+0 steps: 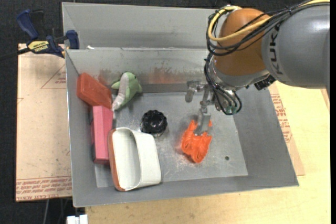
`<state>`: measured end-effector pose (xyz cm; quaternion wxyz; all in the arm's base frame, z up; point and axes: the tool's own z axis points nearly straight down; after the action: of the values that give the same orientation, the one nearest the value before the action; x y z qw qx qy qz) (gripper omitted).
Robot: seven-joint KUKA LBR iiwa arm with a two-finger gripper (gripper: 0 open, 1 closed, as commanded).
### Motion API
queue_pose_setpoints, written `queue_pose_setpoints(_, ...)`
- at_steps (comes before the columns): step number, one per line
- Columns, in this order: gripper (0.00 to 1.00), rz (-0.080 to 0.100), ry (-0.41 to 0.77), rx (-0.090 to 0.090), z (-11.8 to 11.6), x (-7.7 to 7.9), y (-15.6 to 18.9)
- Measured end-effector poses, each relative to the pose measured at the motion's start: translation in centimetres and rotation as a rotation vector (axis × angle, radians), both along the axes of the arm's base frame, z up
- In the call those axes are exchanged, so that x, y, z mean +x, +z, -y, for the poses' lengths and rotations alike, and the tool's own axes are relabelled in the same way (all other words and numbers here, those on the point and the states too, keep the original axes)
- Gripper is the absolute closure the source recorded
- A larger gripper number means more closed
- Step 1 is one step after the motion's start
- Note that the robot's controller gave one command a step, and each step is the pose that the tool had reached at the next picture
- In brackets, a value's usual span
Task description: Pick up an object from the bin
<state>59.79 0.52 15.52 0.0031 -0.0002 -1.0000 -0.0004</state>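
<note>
One crumpled orange thing [197, 145], soft-looking and irregular, lies on the floor of the grey metal bin [231, 162], right of centre and towards the near wall, clear of the other contents. Tool [203, 118]: hangs directly above it, its lower end meeting the upper edge of the orange thing; whether it is apart, together or clamped on the thing cannot be told from this angle. Arm [304, 47]: grey, with an orange wrist cover and yellow and black cables, entering from the right. One black round knob-like part [154, 121], just left of the orange thing and apart from it. One white rectangular tray [135, 160] with an orange rim, at the near left, close to the black part. One pink oblong block [101, 132], along the left wall, touching the tray. One red-orange block [94, 90], at the far left, abutting the pink block's far end. One green and white soft item [126, 89], just right of the red-orange block.
</note>
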Motion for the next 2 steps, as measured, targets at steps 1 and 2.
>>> queue_pose_setpoints(1, 0.00, 0.008, 0.000, 0.000, 0.0, 0.2, 0.5)
queue_pose_setpoints(2, 0.00, 0.007, 0.037, 0.001, 1.0, -0.9, -6.7)
